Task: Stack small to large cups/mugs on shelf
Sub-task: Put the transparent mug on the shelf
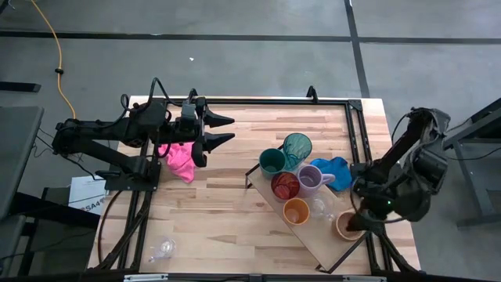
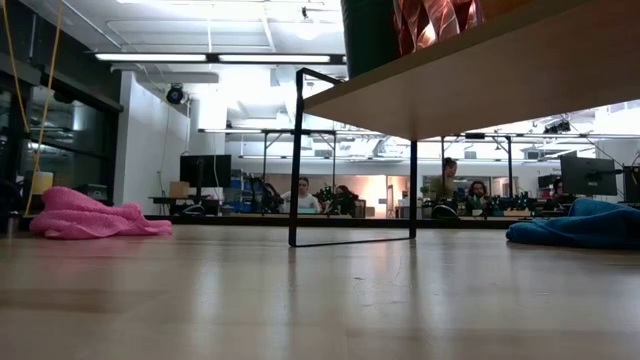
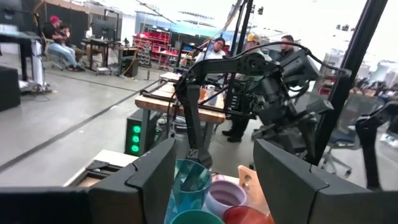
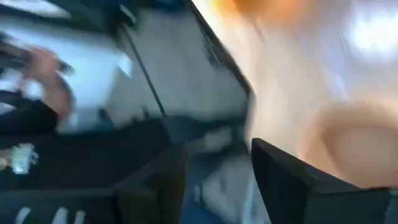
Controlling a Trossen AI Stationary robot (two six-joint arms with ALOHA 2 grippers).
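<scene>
Fingers on the left gripper (image 1: 225, 129) are partly open and hold nothing, up at the upper left of the table, next to one pink cloth (image 1: 179, 159). The right gripper (image 1: 358, 222) is partly open; it hangs right over the tan mug (image 1: 347, 227) at the lower right. One slanted shelf (image 1: 322, 249) holds six cups: teal tumbler (image 1: 297, 148), green (image 1: 272, 161), purple (image 1: 311, 178), red (image 1: 285, 186), orange (image 1: 296, 211) and tan. One blue cloth (image 1: 335, 170) lies beside them.

Open table: bare wood between the pink cloth (image 1: 178, 159) and the shelf (image 1: 329, 235).
Crowded: cups (image 1: 286, 186) packed together on the shelf.
Blocked: blue cloth (image 1: 335, 170) beside them.
</scene>
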